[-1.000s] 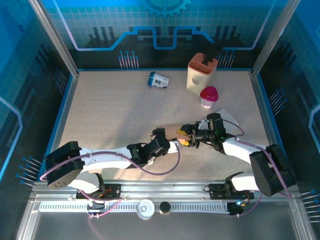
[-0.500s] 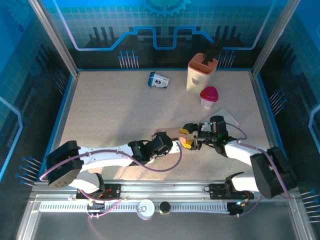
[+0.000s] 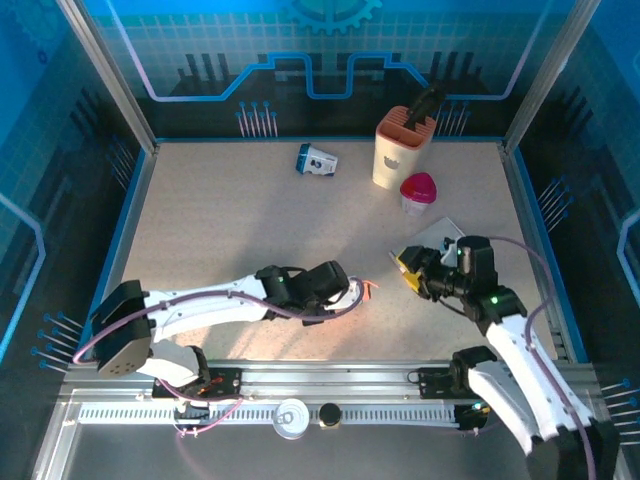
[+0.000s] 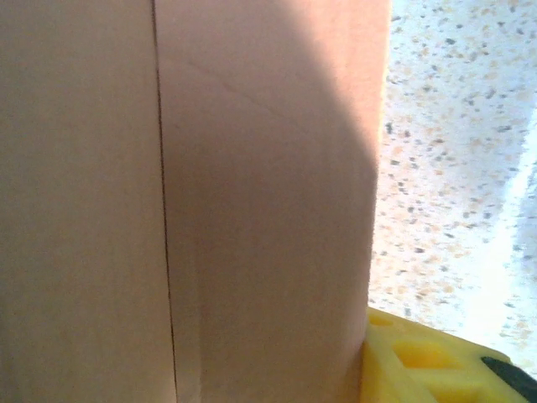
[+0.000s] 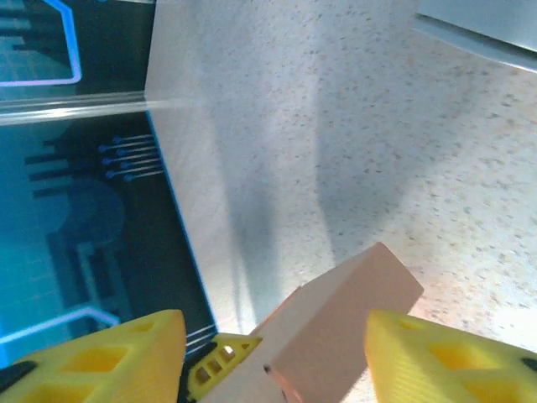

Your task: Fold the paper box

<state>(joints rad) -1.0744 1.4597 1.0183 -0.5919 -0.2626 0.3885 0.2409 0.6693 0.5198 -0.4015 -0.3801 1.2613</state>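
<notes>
The right jaws, wide, have backed off the paper box point(image 5: 336, 327); the left jaws grip it.

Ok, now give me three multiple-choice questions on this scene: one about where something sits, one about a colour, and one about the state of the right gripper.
1. Where does the pink-lidded cup stand?
A. just on the near side of the cream holder
B. at the table's far left corner
C. between the two arm bases

2. What colour are the fingers of the right gripper?
A. black
B. yellow
C. red

3. How is the right gripper?
A. shut on the cup
B. shut on the holder
C. open

Answers: 1 A, the top view shows the cup right in front of the holder. 2 B, both fingers show yellow in the right wrist view. 3 C, the fingers stand wide apart, with the paper box seen beyond them, not gripped.
</notes>
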